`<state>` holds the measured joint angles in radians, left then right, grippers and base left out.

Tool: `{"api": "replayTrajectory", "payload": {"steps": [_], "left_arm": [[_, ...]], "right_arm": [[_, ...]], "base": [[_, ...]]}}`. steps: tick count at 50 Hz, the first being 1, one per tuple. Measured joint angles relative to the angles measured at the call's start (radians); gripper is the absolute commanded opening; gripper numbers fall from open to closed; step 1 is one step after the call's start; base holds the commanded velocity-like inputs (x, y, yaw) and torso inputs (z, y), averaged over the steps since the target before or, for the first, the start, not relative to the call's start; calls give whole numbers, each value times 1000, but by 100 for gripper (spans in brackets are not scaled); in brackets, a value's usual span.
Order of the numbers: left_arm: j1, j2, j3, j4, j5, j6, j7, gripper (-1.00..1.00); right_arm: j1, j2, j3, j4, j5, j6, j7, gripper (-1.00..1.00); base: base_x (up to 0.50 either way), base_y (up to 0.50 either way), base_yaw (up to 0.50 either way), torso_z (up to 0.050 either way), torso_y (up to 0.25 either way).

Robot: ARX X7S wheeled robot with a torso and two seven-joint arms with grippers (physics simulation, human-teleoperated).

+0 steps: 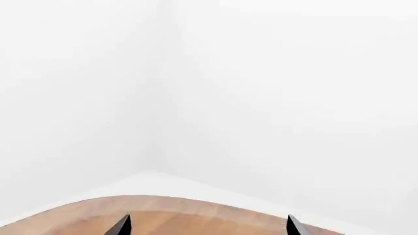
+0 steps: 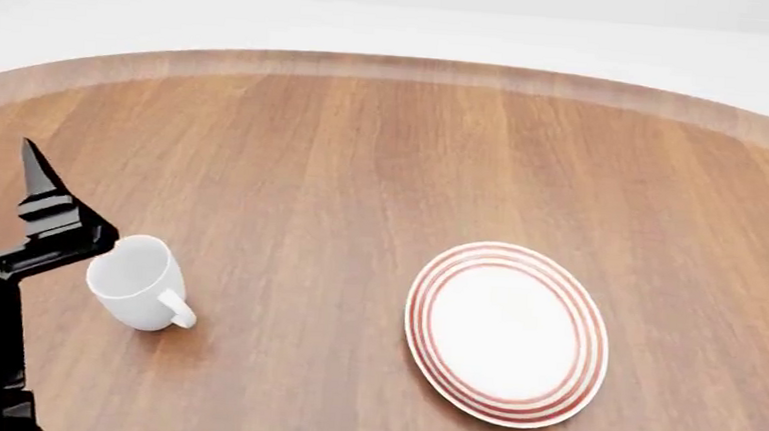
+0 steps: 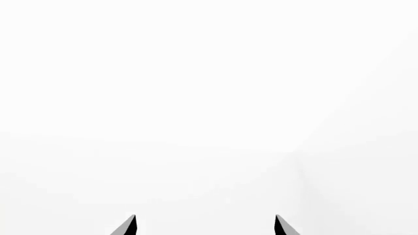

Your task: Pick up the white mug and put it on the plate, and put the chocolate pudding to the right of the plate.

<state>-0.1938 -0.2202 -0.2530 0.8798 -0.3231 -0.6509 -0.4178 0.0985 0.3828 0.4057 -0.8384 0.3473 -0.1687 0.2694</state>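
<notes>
Mug beside plate, apart.

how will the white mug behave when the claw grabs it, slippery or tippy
The mug looks glossy, so flat fingers may slip on its wall. It stands upright on a base narrower than its open mouth, so a push near the rim could tip it. Its handle sticks out to one side, which would probably stop it rolling far. It looks rigid ceramic and will not give.
</notes>
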Motion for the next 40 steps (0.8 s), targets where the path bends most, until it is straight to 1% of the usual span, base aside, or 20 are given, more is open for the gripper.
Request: {"api": "replayTrajectory", "payload": {"steps": [7, 15, 21, 30, 40], "left_arm": [[-92, 42, 17, 1, -109, -191, -54, 100], [-163, 84, 55, -8, -162, -333, -134, 100], [-192, 106, 89, -18, -169, -398, -198, 100], [-236, 142, 144, -56, -148, -482, -324, 100], [-300, 176, 196, -161, -201, -505, -554, 100]], "right_arm": [[-1, 2, -2, -1, 2, 0, 2, 100], [-2, 6, 0, -4, 7, 2, 6, 100], [-2, 9, 0, -4, 8, 4, 8, 100], [-3, 11, -3, -2, 5, 4, 11, 100], [-8, 11, -6, 3, 5, -3, 10, 100]], "base": [[0, 0, 0, 0, 0], [0, 0, 0, 0, 0], [0, 0, 0, 0, 0], [0, 0, 0, 0, 0], [0, 0, 0, 0, 0]]}}
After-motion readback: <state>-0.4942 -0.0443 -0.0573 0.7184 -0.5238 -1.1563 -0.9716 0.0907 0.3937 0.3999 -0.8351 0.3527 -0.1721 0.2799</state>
